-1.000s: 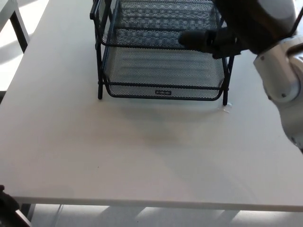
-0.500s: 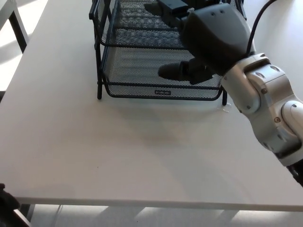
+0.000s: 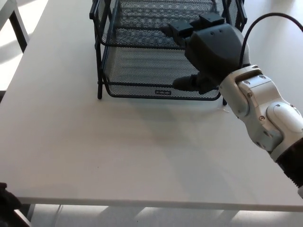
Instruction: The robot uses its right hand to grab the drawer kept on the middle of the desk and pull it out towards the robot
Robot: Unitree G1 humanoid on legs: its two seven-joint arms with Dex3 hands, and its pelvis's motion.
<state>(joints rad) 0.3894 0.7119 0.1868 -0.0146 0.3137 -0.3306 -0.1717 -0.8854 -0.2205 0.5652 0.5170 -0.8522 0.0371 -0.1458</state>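
A black wire-mesh drawer unit (image 3: 142, 42) stands at the far middle of the white desk (image 3: 118, 151). Its bottom drawer (image 3: 151, 71) has a front rim with a small label (image 3: 162, 92). My right hand (image 3: 206, 49) hovers over the right part of that drawer's front. Its fingers (image 3: 176, 29) are spread apart, two reaching over the upper tray's edge, the thumb (image 3: 187, 83) low beside the bottom drawer's front rim. It holds nothing. Part of my left hand shows at the bottom left corner.
A black table leg (image 3: 19, 28) stands at the top left, past the desk's left edge. The desk's near edge runs along the bottom of the picture. A small clear scrap (image 3: 227, 109) lies by the unit's right foot.
My right arm came in from the top right, swung down over the drawer, then drew back toward the front rim. The drawer unit has not moved.
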